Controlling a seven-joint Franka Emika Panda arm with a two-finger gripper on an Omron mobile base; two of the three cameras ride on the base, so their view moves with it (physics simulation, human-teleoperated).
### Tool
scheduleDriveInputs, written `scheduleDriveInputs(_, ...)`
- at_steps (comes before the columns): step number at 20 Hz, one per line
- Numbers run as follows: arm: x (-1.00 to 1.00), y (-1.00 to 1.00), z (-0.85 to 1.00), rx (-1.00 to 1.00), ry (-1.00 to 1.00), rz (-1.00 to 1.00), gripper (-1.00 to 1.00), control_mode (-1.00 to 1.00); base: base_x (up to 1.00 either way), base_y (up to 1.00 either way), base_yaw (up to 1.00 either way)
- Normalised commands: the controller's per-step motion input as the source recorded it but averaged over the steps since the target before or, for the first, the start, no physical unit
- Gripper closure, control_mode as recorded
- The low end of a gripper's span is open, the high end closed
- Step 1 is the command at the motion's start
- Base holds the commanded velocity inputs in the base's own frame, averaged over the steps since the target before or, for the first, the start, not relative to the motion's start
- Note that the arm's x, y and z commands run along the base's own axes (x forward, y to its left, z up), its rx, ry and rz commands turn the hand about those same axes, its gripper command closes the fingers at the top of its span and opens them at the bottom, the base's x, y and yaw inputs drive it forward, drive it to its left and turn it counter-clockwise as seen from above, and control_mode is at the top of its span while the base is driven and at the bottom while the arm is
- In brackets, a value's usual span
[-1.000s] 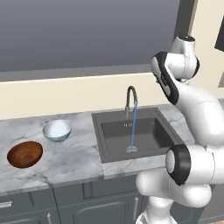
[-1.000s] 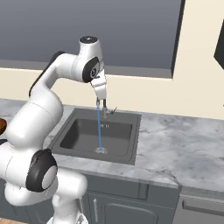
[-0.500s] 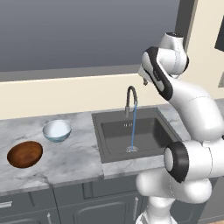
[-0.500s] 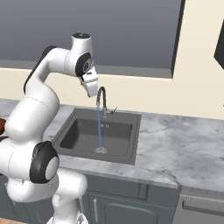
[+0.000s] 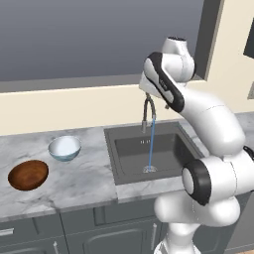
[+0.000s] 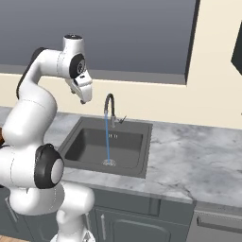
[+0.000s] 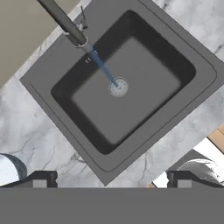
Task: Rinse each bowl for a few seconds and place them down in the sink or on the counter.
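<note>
A pale blue-white bowl [image 5: 64, 147] and a dark reddish-brown bowl [image 5: 28, 174] sit side by side on the counter [image 5: 84, 173], left of the sink [image 5: 124, 158]. The gooseneck faucet [image 5: 147, 111] runs a thin stream of water [image 5: 150, 144] onto the drain. My gripper [image 6: 83, 99] hangs high over the sink's front left corner, level with the faucet's top, open and holding nothing. In the hand view its fingertips [image 7: 41, 178] stand wide apart above the sink [image 7: 144, 48], and the pale bowl's rim [image 7: 8, 168] peeks in at the lower left.
A wide window with a dark sill [image 5: 74, 84] runs behind the counter. Marbled worktop [image 6: 189, 156] stretches right of the sink. Dark grey cabinet fronts [image 5: 99, 223] lie below. A dark object [image 5: 250, 34] hangs on the wall at upper right.
The arm has swung left, carrying the hand from above the sink's right side to its front left. The jaws stayed open. Bowls and water unchanged.
</note>
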Motion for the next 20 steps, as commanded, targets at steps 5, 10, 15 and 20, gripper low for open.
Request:
scheduleDriveInputs(5,0.00,0.49,-0.20,0.00,0.10,0.10,-1.00,-1.00,0.00,0.00,0.00)
scheduleDriveInputs(10,0.00,0.46,-0.24,-0.04,0.08,0.08,-1.00,-1.00,0.00,0.00,0.00)
scheduleDriveInputs(15,0.00,0.42,-0.23,-0.04,0.06,0.09,-1.00,-1.00,0.00,0.00,0.00)
scheduleDriveInputs(20,0.01,0.42,-0.15,-0.07,0.01,0.08,-1.00,-1.00,0.00,0.00,0.00)
